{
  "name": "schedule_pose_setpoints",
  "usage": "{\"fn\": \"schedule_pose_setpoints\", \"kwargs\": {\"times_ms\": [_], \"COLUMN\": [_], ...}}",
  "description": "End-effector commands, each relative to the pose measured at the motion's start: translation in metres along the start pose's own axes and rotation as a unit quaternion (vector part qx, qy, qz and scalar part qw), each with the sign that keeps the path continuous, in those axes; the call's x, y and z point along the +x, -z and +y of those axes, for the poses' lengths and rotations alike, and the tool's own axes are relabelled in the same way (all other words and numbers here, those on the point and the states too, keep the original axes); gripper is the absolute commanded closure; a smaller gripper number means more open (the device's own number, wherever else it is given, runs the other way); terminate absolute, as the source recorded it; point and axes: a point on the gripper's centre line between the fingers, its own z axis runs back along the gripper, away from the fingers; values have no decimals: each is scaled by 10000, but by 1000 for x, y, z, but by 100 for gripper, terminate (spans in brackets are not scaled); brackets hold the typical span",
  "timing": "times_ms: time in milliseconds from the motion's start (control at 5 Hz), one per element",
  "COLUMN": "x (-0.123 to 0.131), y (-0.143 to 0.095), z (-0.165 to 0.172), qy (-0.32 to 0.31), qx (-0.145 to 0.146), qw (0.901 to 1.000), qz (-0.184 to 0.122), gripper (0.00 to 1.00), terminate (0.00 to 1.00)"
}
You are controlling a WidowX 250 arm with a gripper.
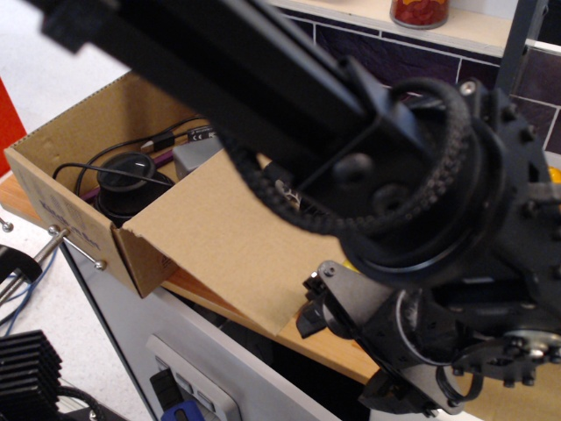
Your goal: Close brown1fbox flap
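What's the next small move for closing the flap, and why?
Probably bring the arm under the flap's free edge and lift it toward the brown1fbox. The flap lies folded outward, the box is open, and the tool's tips are not clearly visible.

- Robot arm, blurred and close to the lens, runs from 11 o'clock to 4 o'clock, hiding the far half of the flap.
- Gripper fingertips cannot be made out.
- Red jar cut off at 1 o'clock.

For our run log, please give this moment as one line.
flap: open, lying outward | brown1fbox: open, cables inside | arm: blocks view above flap | gripper: state unclear
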Motion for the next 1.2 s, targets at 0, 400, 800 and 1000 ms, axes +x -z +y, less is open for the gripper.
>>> {"fn": "schedule_pose_setpoints", "kwargs": {"times_ms": [0,400,800,1000], "x": [7,8,-2,-11], "y": [-17,-47,-73,-75], "z": [27,77,153,187], "qy": [451,1169,2028,2418], "qx": [185,449,402,404], "qw": [9988,9915,9762,9668], "qz": [83,344,653,725], "gripper": [0,0,0,0], "terminate": [0,0,0,0]}}
